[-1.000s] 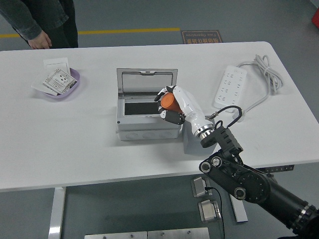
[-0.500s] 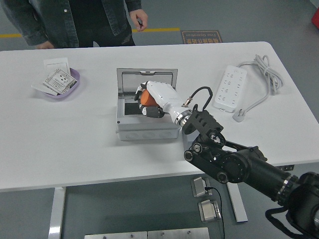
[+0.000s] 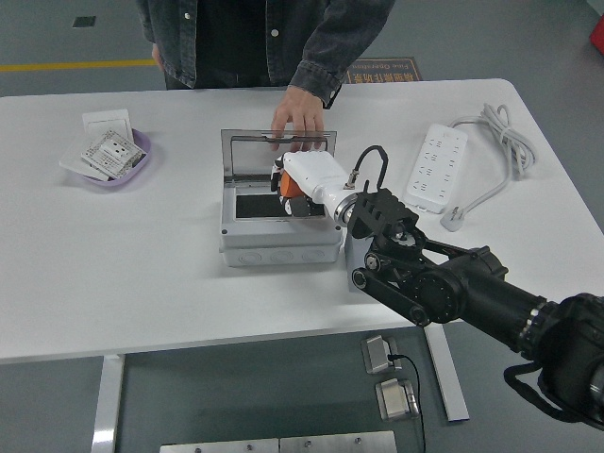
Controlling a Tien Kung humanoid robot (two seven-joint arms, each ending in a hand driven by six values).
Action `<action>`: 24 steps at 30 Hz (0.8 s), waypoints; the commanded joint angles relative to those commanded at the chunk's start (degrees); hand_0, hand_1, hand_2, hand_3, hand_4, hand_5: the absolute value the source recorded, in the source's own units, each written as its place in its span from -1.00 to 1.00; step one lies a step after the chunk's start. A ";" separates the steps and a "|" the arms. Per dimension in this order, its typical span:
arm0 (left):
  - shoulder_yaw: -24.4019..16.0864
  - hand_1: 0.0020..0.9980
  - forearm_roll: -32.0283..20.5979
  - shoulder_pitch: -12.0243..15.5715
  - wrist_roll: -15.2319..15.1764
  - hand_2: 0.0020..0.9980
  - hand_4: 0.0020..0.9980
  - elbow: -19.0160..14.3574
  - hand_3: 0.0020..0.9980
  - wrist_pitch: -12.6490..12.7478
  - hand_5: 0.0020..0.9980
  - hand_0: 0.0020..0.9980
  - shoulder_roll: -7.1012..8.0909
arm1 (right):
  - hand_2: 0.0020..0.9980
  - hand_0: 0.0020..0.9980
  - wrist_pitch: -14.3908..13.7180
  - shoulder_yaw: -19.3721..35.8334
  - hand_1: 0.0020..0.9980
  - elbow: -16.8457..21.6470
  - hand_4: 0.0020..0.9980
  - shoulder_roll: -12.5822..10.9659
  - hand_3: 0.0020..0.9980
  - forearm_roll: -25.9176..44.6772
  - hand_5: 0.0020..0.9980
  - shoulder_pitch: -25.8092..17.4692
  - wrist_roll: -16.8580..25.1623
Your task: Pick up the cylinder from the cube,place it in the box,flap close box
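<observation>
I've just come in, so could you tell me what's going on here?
The robot's right hand holds an orange cylinder over the open grey box. A person across the table has a hand on the raised lid. The cylinder is not yet released, and the left arm is out of view.

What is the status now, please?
Right robot hand shut on orange cylinder, over the open box. Left arm not in view. Person's hand rests on the raised lid.
</observation>
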 joint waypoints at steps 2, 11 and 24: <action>-0.06 0.36 0.11 -0.02 0.01 0.28 0.46 0.00 0.25 0.01 -0.06 0.27 -0.01 | -0.34 -0.75 0.19 -0.50 -0.63 -0.27 -1.00 0.00 -0.42 0.47 -1.00 0.14 0.04; -0.02 0.36 0.41 -0.31 -0.03 0.28 0.46 0.00 0.25 -0.05 -0.06 0.27 -0.12 | -0.30 -0.74 0.43 -1.87 -0.60 -0.80 -1.00 0.00 -0.31 3.11 -1.00 0.46 1.08; -0.13 0.37 1.08 -0.60 0.13 0.27 0.47 0.00 0.25 -0.19 -0.06 0.27 -0.33 | 0.10 -0.57 -0.39 -1.80 -0.33 -0.52 -0.35 0.00 0.35 6.41 -0.53 0.26 3.51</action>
